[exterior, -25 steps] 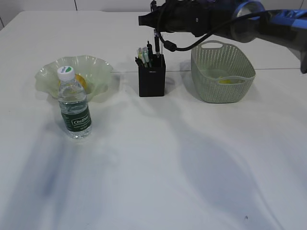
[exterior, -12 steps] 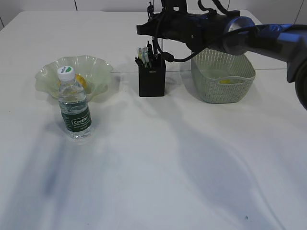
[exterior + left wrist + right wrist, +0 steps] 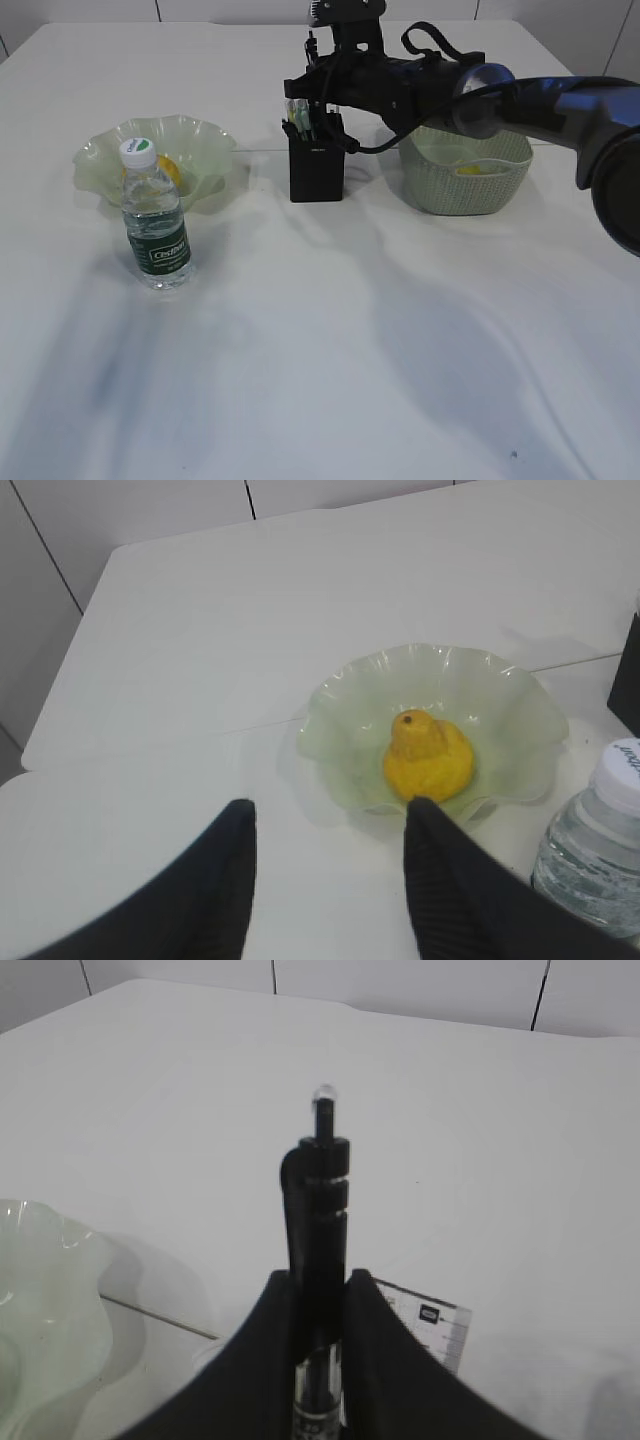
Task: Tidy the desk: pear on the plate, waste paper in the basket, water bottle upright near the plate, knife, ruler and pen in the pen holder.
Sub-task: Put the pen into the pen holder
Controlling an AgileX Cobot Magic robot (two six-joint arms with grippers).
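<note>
My right gripper [image 3: 318, 1295] is shut on a black pen [image 3: 320, 1190] held upright. In the exterior view it hangs [image 3: 318, 98] just over the black pen holder [image 3: 317, 165], which has several items in it; I cannot pick out the knife. The clear ruler [image 3: 432, 1328] shows behind the fingers. The yellow pear [image 3: 428, 762] lies on the green plate [image 3: 345, 695]. The water bottle [image 3: 157, 222] stands upright in front of the plate [image 3: 205, 140]. My left gripper [image 3: 330, 815] is open and empty, above the desk near the plate. A yellowish scrap of waste paper [image 3: 470, 169] lies in the basket [image 3: 465, 185].
The basket stands close to the right of the pen holder, under my right arm [image 3: 520, 95]. White desk [image 3: 350, 350] stretches bare across the front. A seam line in the tabletop runs behind the plate and holder.
My right arm has come down and a little forward, lowering the pen toward the pen holder's mouth. The left gripper, bottle, plate and basket have not moved.
</note>
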